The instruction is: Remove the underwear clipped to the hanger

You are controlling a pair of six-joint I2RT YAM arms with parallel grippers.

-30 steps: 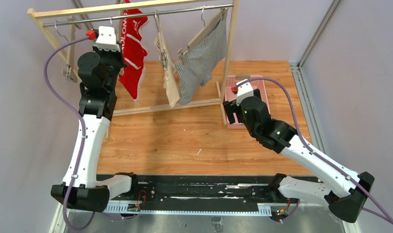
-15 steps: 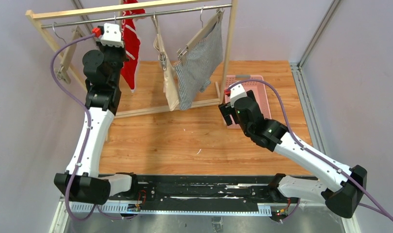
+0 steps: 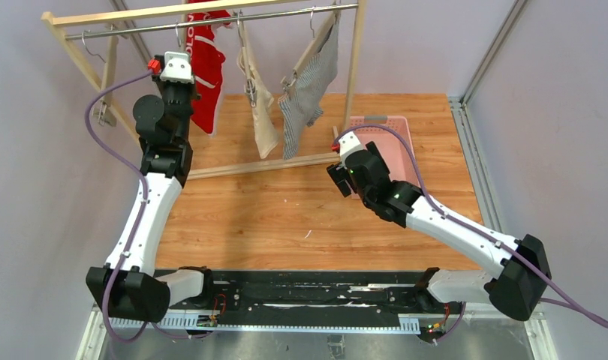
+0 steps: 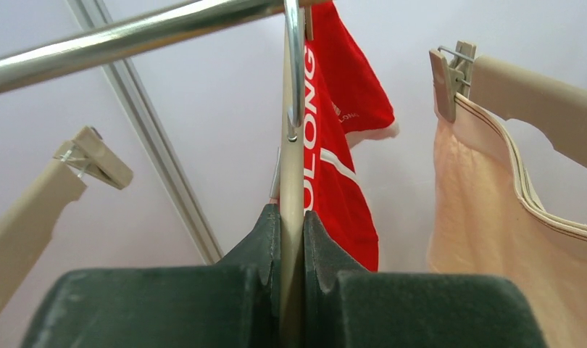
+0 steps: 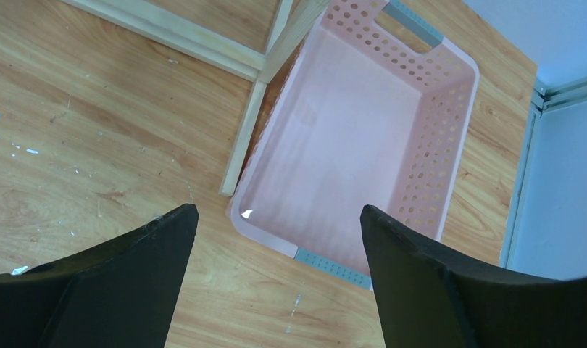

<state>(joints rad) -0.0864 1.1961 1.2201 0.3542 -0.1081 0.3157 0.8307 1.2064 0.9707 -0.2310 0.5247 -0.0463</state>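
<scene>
Three pairs of underwear hang from clip hangers on the rail (image 3: 211,21): red (image 3: 206,82), cream (image 3: 262,124) and pinstriped (image 3: 305,105). My left gripper (image 3: 182,90) is raised to the red pair's hanger. In the left wrist view that gripper (image 4: 291,217) is shut on the thin beige hanger (image 4: 291,174), seen edge-on. The red underwear (image 4: 341,145) hangs just behind it and the cream pair (image 4: 486,217) is to the right. My right gripper (image 3: 337,178) hovers low over the table, left of the basket. It (image 5: 276,217) stands open and holds nothing.
A pink perforated basket (image 3: 395,127) sits on the table to the right of the rack's foot (image 5: 240,145). An empty clip hanger (image 3: 106,82) hangs at the rail's left end. The rack's wooden base bar (image 3: 263,163) crosses the table, with grey walls close behind.
The left arm has shifted slightly right with the red pair's hanger, and all three hangers have turned more edge-on. The right arm has swung left.
</scene>
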